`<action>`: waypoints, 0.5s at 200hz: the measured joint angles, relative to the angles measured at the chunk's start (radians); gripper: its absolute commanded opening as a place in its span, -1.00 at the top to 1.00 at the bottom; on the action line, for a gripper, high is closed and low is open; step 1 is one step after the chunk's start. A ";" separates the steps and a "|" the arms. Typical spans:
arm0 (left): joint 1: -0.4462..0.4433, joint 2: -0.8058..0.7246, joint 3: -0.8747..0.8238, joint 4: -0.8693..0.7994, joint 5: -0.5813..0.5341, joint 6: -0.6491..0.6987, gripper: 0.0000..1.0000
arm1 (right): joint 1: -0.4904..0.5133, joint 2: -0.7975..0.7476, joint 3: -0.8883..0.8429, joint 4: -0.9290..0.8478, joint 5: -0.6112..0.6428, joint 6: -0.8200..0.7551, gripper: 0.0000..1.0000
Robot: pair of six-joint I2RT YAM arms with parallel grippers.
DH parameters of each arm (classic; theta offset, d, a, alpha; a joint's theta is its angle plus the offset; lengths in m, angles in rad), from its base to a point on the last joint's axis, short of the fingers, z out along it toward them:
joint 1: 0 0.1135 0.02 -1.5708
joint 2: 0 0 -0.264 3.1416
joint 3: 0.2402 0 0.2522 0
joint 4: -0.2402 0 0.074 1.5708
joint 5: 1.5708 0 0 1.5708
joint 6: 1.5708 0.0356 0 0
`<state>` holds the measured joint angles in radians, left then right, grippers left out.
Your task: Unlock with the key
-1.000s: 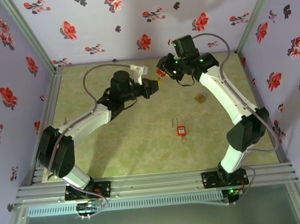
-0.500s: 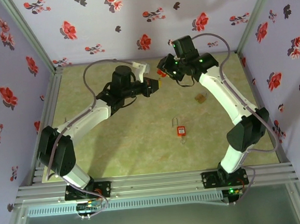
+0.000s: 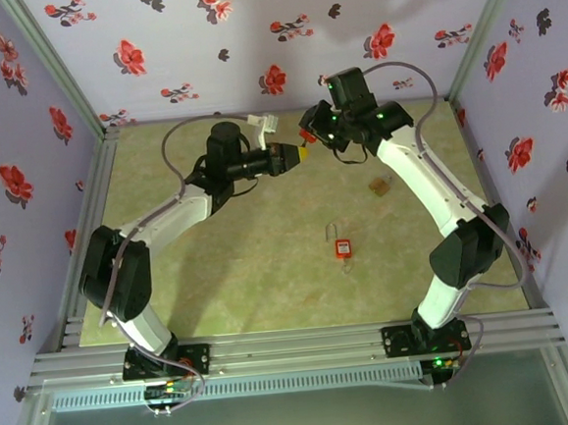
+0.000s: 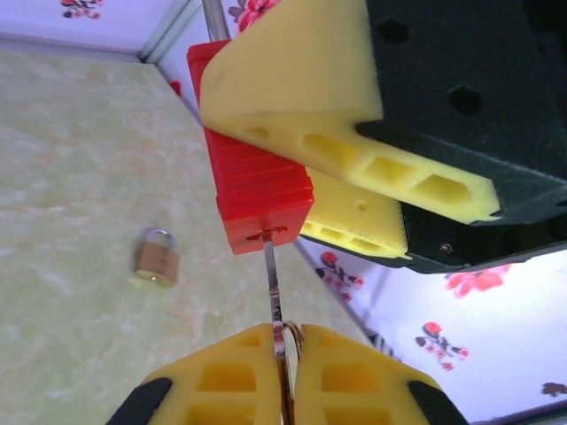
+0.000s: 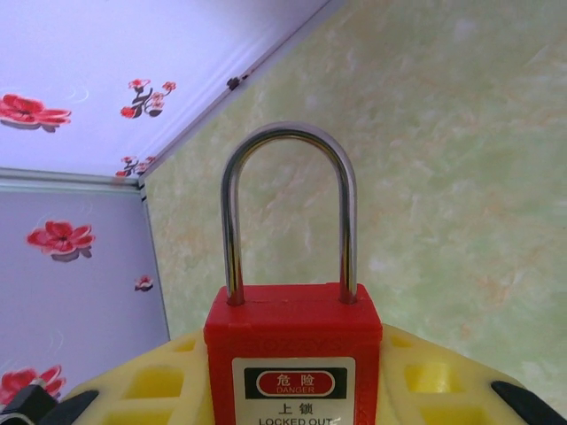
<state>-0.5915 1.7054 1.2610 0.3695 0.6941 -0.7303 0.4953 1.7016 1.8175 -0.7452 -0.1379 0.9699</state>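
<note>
1. The red padlock (image 4: 257,190) is held in the air above the far middle of the table (image 3: 219,267), its shackle closed.
2. The key (image 4: 274,288) points its blade into the keyhole in the lock's bottom face.
3. The left gripper (image 4: 285,372) is clamped on the key's head.
4. The right gripper (image 5: 292,390) grips the lock's body between its yellow pads.
5. A brass padlock (image 4: 157,258) lies on the table to the right.
6. A spare red padlock (image 3: 343,247) lies nearer the arms' bases.
</note>
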 measured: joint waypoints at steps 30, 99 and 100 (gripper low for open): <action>0.003 0.016 -0.002 0.050 0.029 -0.059 1.00 | 0.000 -0.004 -0.003 -0.003 0.016 0.000 1.00; -0.031 -0.004 0.119 -0.285 -0.068 0.212 1.00 | 0.000 -0.018 -0.020 -0.029 0.025 0.003 1.00; -0.032 -0.006 0.121 -0.295 -0.075 0.223 1.00 | 0.000 -0.018 -0.020 -0.030 0.023 0.003 1.00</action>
<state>-0.6239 1.6993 1.3823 0.0742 0.6189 -0.5072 0.4957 1.6836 1.7977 -0.7753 -0.1146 0.9733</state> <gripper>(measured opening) 0.072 0.346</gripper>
